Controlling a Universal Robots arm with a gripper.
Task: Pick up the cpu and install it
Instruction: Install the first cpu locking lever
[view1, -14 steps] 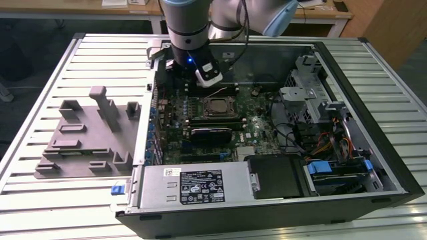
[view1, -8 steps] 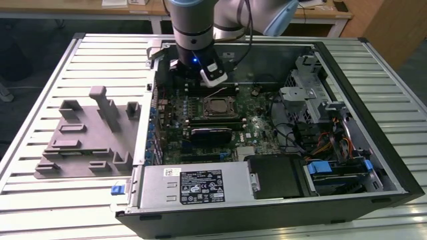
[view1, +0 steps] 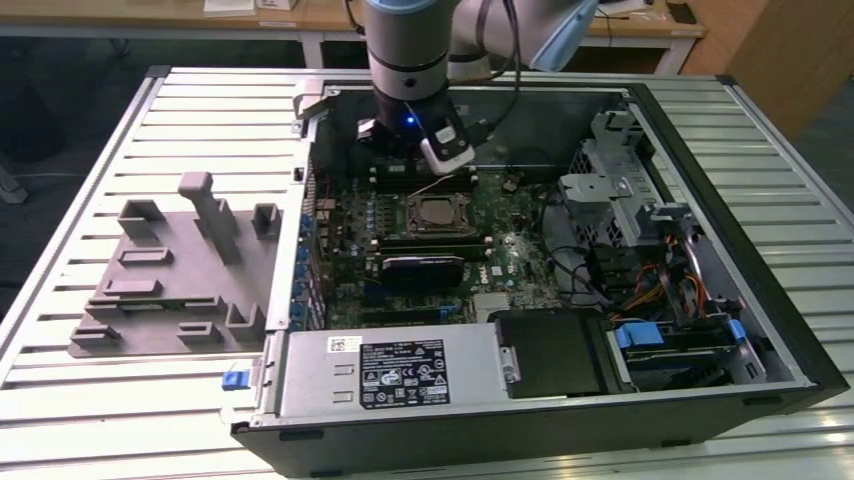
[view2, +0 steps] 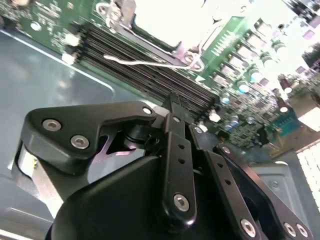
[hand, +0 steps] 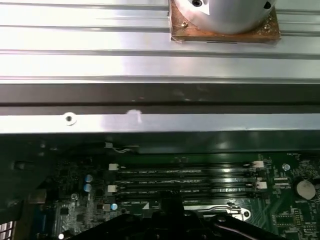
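The open computer case (view1: 667, 130) lies on the slatted table. My gripper (view1: 400, 162) hangs low inside it over the memory slots (view1: 400, 178), at the far side of the motherboard. In the second wrist view the gripper (view2: 172, 102) points at the slots, just short of the socket's metal frame (view2: 127, 22). Inside that frame lies a pale, glaring square (view2: 172, 17) that looks like the cpu. The exterior view has the socket (view1: 438, 213) a little nearer than the gripper. I see nothing held. The first wrist view has the gripper's black body (hand: 170, 222) above the slots (hand: 185, 180).
A grey fixture block (view1: 174, 285) sits on the table at the exterior view's left. The power supply (view1: 387, 372) fills the case's near side, and drive cages and cables (view1: 641, 270) crowd the exterior view's right. The case wall (hand: 150, 122) runs close behind the gripper.
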